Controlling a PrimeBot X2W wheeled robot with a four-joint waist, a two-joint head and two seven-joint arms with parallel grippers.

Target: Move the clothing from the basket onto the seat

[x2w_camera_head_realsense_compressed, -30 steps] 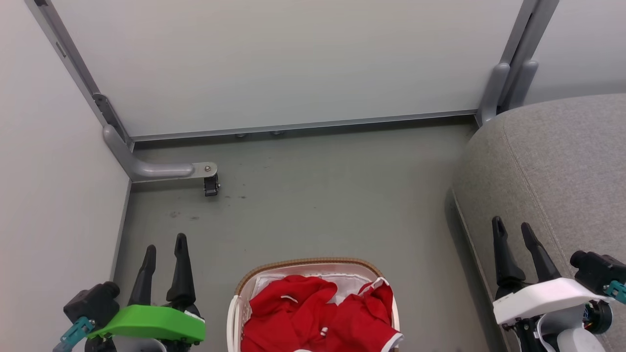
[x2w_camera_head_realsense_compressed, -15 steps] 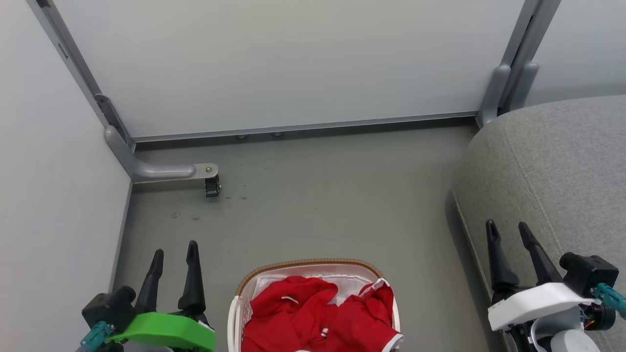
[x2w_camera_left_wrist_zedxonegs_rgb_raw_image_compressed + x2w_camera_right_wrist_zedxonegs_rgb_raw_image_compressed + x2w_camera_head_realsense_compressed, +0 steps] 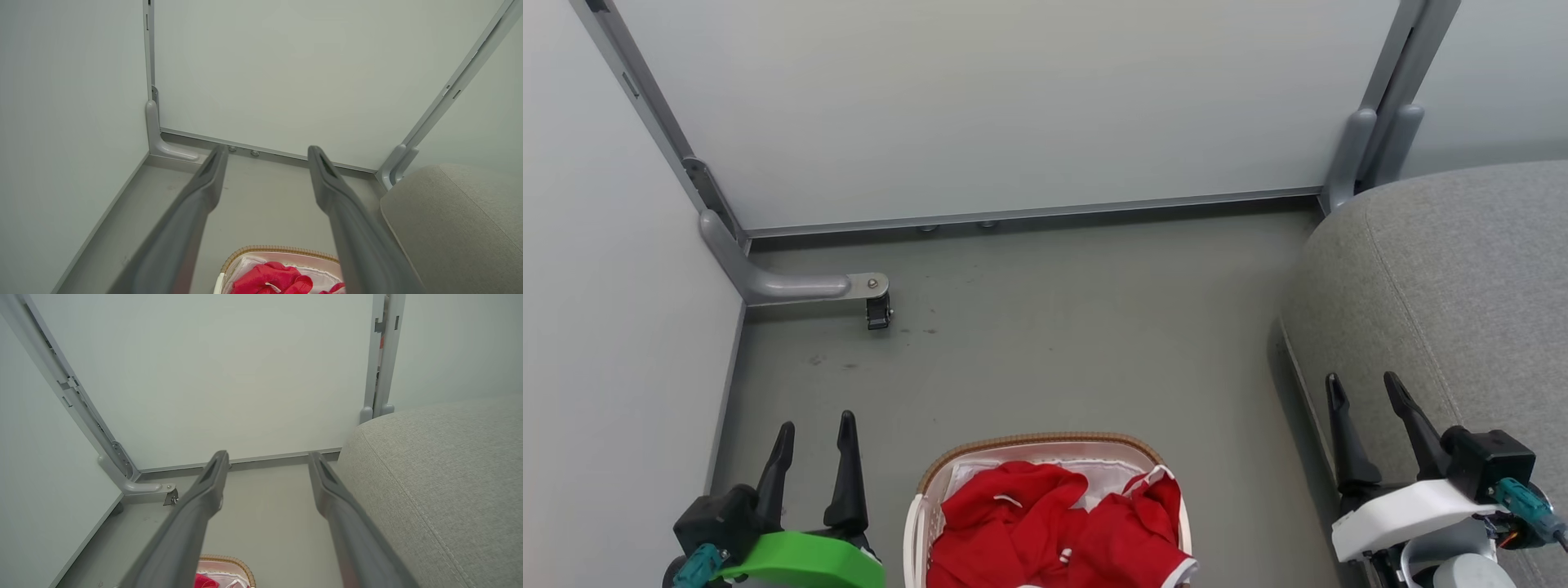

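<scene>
The bright red soft clothing with white hems [image 3: 1045, 523] lies heaped inside the oval white plastic basket with a brown woven rim [image 3: 1037, 438], which stands on the grey floor [image 3: 1054, 327]. My left end effector [image 3: 817, 420] hovers just left of the basket, its two dark fingers spread, holding nothing. My right end effector [image 3: 1361, 378], also spread and empty, is at the edge of the large grey woven seat [image 3: 1462, 269], well apart from the clothing.
</scene>
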